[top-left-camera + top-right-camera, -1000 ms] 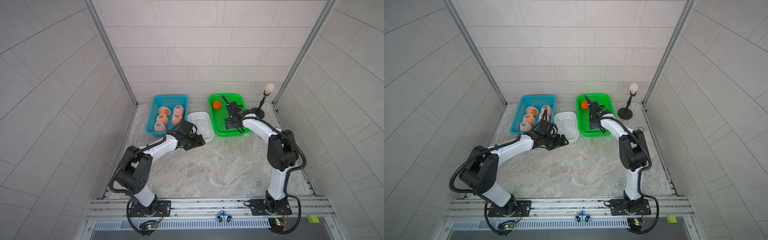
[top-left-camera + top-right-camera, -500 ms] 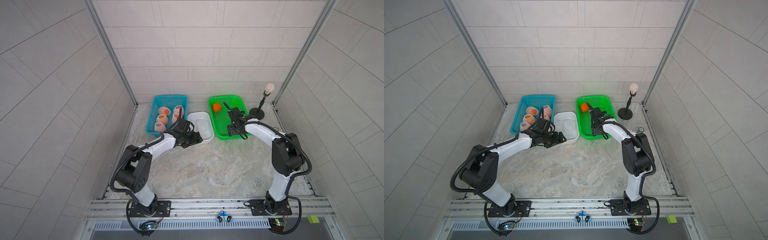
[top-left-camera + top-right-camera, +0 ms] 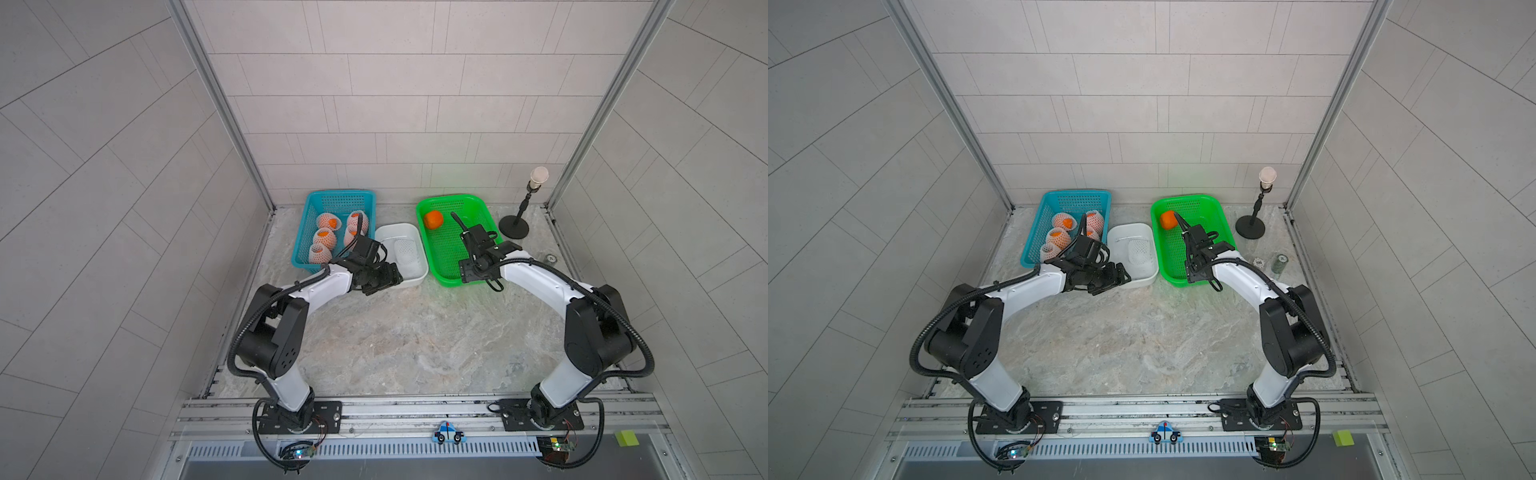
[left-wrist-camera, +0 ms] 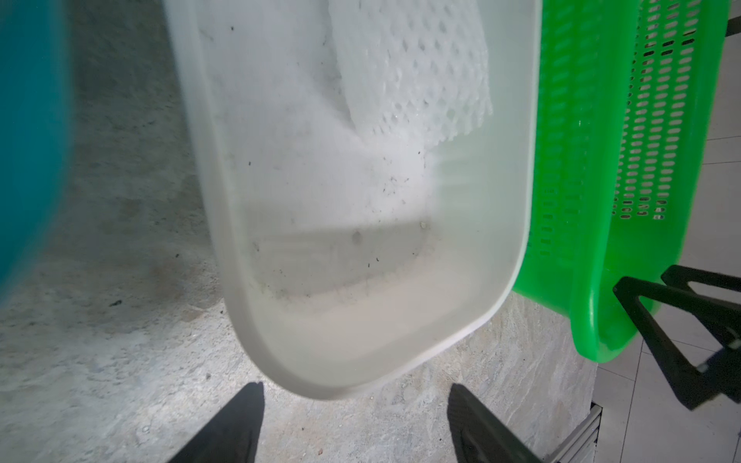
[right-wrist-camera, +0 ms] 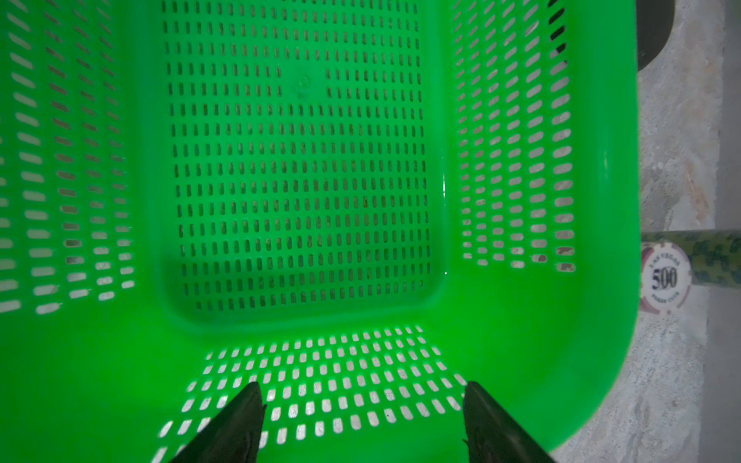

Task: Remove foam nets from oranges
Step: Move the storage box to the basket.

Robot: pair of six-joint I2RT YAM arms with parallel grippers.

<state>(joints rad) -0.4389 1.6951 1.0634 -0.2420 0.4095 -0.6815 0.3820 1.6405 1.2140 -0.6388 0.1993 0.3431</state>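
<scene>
Clearly the coming pick turns on the blue perforated plastic basket (image 3: 340,194), where five round oranges in white foam mesh nets (image 3: 325,237) sit clustered. From our left pincer (image 4: 357,419), spread and empty at the near end of the white smooth plastic tub (image 3: 399,225), that cluster lies just leftward and farther from the base. Our right pincer (image 5: 361,417), also spread and empty, hovers over the near end of the green perforated plastic basket (image 3: 453,197), across the tub and well apart from the wrapped fruit, so we judge the left arm nearer. The sleeves seem to stand open end up. One bare bright orange (image 3: 433,219) rests in the green basket's far corner; one empty white foam mesh sleeve (image 3: 405,249) lies in the tub.
</scene>
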